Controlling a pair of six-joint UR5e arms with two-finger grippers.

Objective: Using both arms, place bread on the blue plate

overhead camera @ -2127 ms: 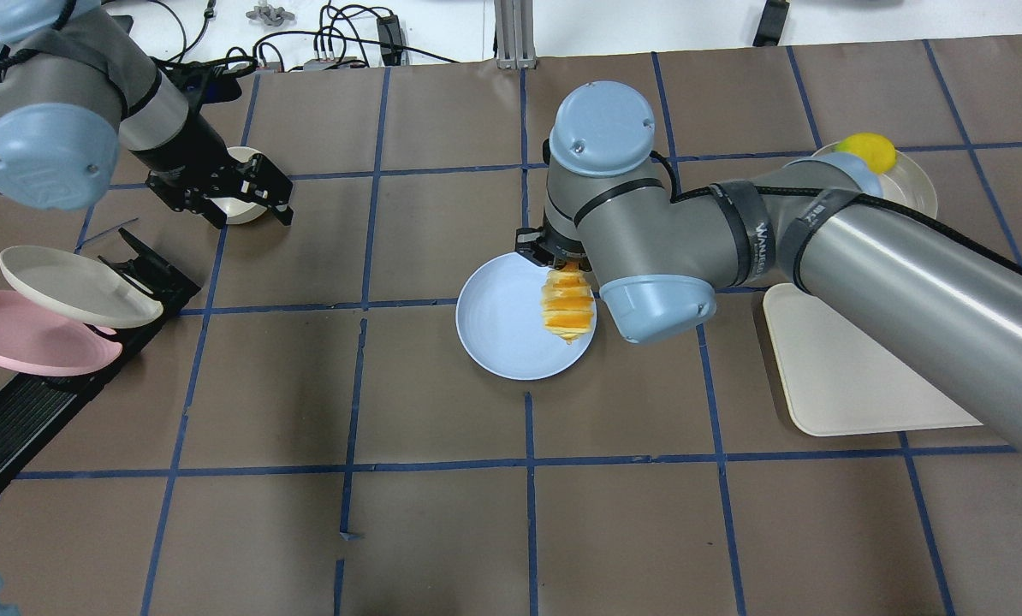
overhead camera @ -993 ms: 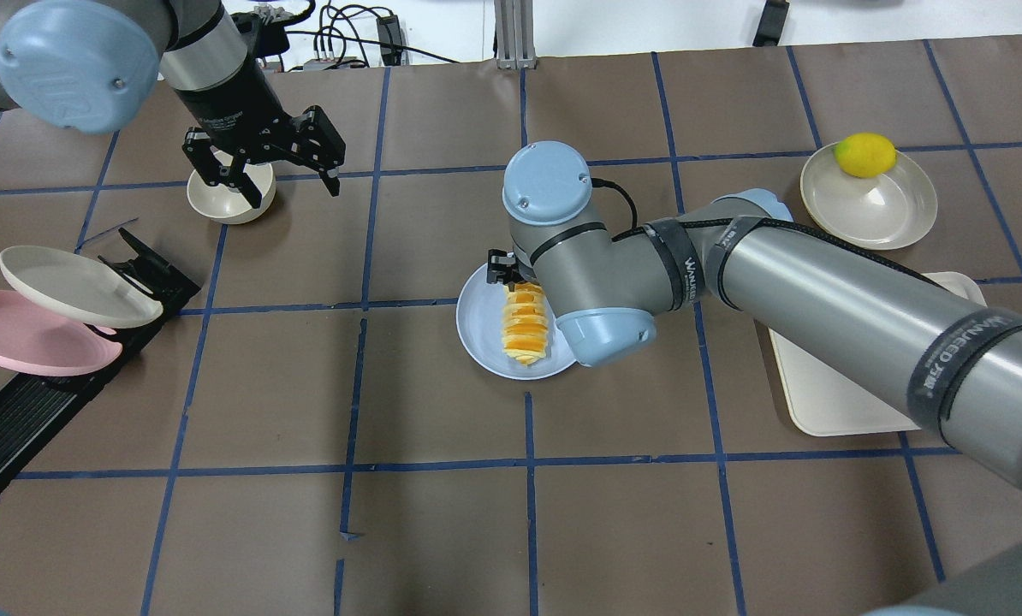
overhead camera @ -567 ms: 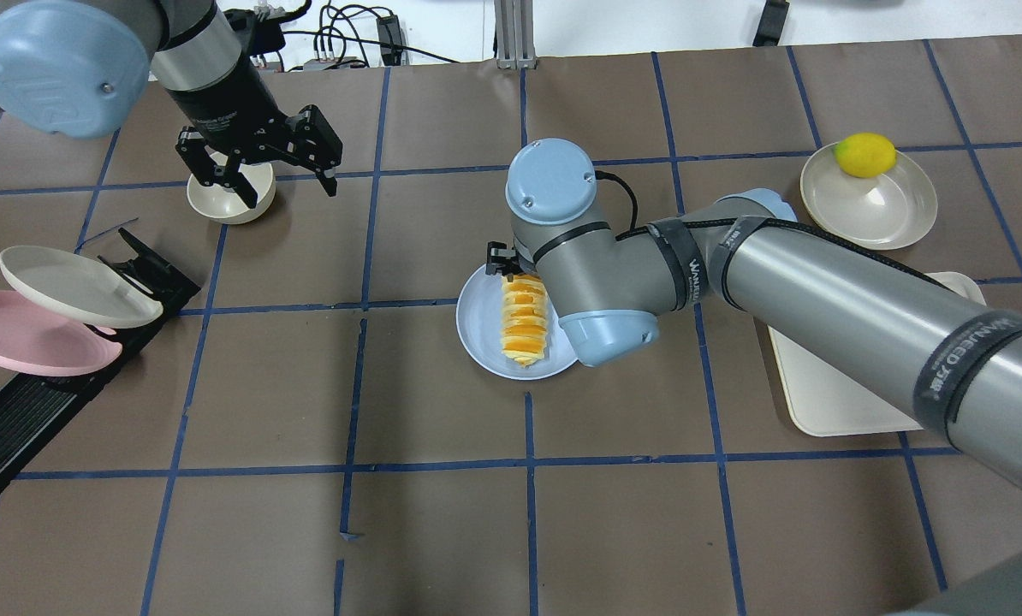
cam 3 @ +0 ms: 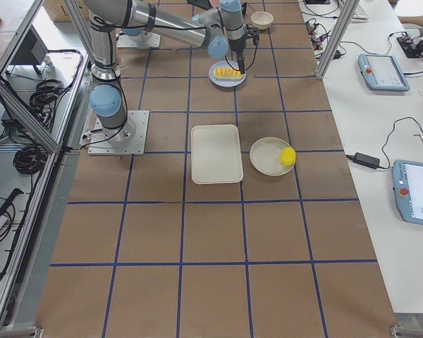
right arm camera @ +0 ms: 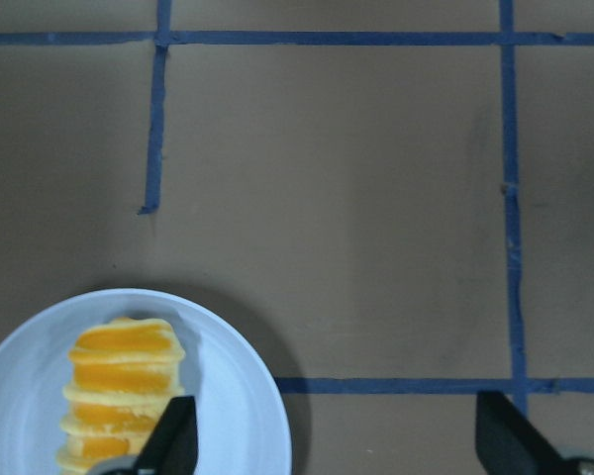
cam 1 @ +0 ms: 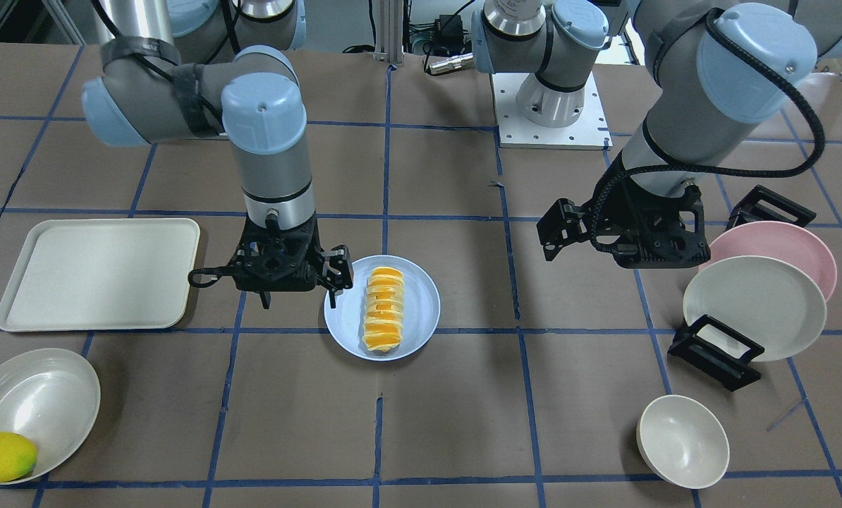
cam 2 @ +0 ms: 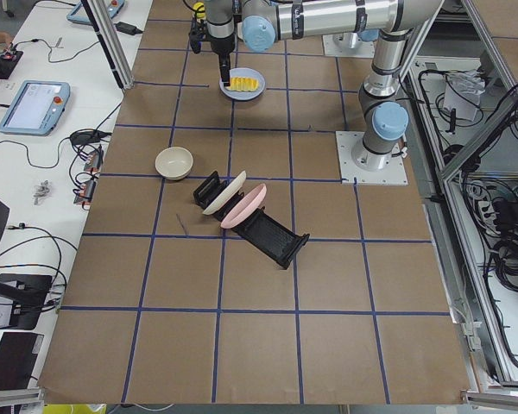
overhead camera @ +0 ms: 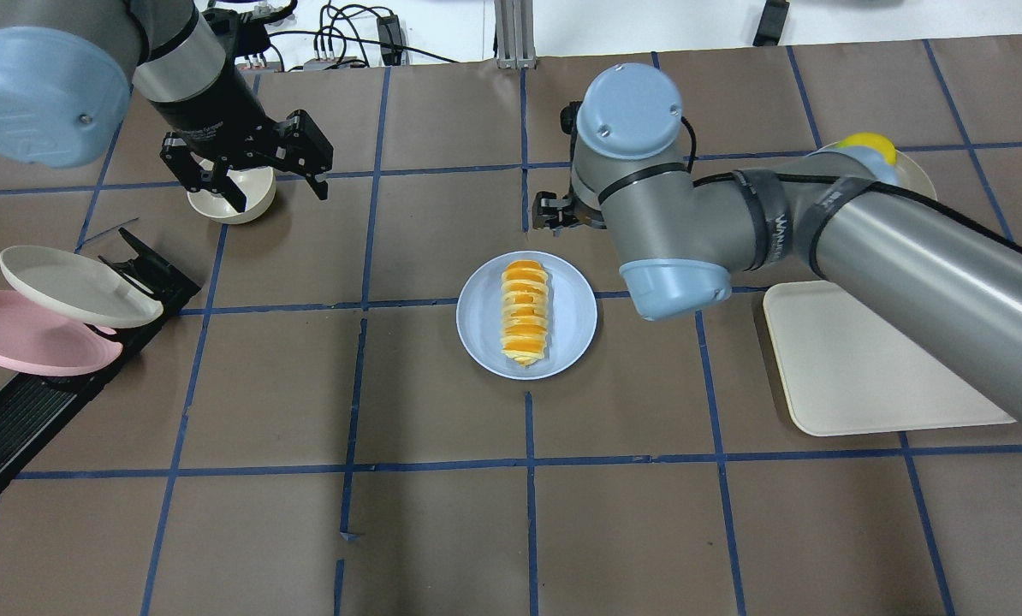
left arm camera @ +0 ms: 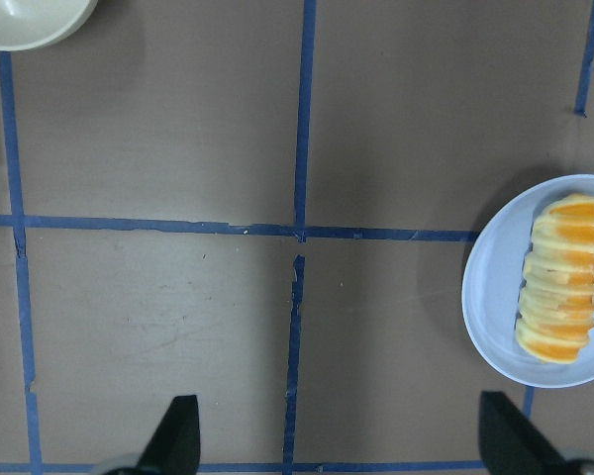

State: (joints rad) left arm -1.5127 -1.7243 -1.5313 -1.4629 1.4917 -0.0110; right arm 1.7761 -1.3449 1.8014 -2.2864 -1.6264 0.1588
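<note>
The bread [overhead camera: 525, 312], an orange and cream striped roll, lies lengthwise on the blue plate [overhead camera: 485, 318] at mid-table. It also shows in the front view [cam 1: 382, 309] on the plate [cam 1: 421, 303]. My right gripper [cam 1: 297, 296] is open and empty. It hangs above the table just beside the plate, apart from the bread. Its wrist view shows the bread [right arm camera: 124, 381] and plate [right arm camera: 233, 396] at lower left. My left gripper [overhead camera: 271, 184] is open and empty, far from the plate, above bare table. Its wrist view shows the plate [left arm camera: 490, 297] at the right.
An off-white bowl [cam 1: 682, 441] sits on the left arm's side. A black rack [overhead camera: 147, 265] holds an off-white plate [overhead camera: 74, 287] and a pink plate [overhead camera: 23, 335]. A cream tray [overhead camera: 862, 359] and an off-white plate [cam 1: 37, 398] with a yellow lemon [cam 1: 1, 455] are on the right arm's side.
The right gripper lowered the bread onto the blue plate, let go of it, and has pulled back up and off the plate. The left gripper moved up over bare table and stayed open.
</note>
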